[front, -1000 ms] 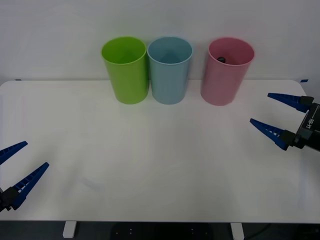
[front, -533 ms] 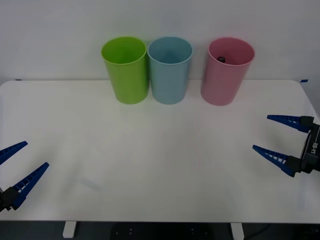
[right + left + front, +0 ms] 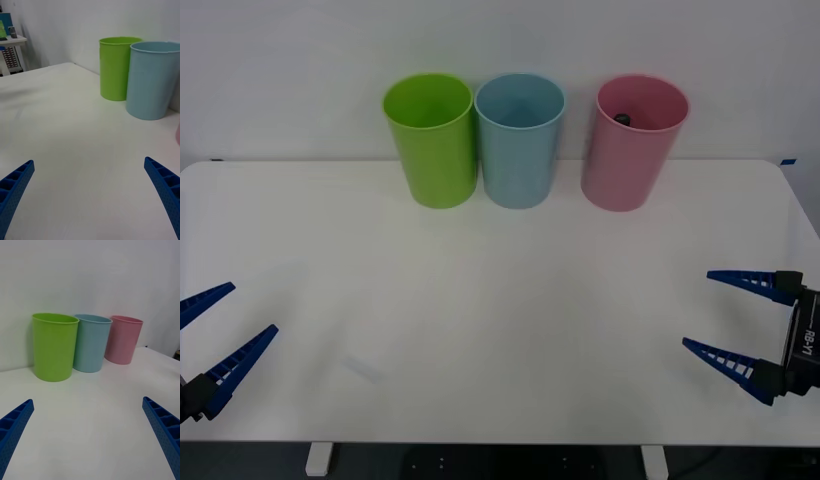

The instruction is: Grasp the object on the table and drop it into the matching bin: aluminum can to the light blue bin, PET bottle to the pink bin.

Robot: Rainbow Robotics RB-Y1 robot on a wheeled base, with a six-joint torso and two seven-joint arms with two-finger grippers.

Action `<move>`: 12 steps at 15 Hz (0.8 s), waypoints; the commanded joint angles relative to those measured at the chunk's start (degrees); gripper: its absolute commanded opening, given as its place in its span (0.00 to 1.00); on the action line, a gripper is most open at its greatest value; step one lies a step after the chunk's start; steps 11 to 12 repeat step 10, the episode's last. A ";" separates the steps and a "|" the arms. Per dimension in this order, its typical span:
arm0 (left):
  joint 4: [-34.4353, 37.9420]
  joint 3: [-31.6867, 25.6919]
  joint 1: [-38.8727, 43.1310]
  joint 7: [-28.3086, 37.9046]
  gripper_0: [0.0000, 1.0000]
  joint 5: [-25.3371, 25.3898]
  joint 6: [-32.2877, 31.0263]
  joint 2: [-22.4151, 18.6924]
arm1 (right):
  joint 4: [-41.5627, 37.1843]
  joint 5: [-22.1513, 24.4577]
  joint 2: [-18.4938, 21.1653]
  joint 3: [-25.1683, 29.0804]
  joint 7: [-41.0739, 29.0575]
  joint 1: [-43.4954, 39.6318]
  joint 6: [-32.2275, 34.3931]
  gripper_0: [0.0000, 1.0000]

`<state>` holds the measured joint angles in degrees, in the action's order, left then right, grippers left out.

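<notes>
Currently, PET bottle [image 3: 623, 119] lies inside pink bin [image 3: 620, 180]. Left gripper [image 3: 215, 334] and right gripper [image 3: 731, 316] hover over bench [image 3: 500, 300], fingers spread wide, empty.

The front camera is looking forward and down from above the arms, taking in the whole table [image 3: 500, 330] with the three bins along its far edge in the upper middle of the frame. The right wrist camera is sitting low over the tabletop, facing across it toward the lime green bin [image 3: 117, 67] and the light blue bin [image 3: 152, 80] at upper right. The left wrist camera is also sitting low, facing the bin row head-on, with the pink bin [image 3: 123, 339] at centre right. All three views are sharing the green and blue bins.
</notes>
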<state>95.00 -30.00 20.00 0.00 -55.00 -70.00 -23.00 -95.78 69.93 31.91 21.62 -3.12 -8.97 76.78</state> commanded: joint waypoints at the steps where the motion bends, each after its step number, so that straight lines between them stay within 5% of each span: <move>1: 0.00 0.00 0.00 0.00 1.00 0.00 0.00 0.00 | -0.02 0.03 1.23 -1.06 0.39 -0.44 -0.14 1.00; 12: 0.00 0.00 0.00 0.00 1.00 0.00 0.00 0.00 | -0.11 0.64 1.84 -1.85 0.66 -1.14 -0.14 1.00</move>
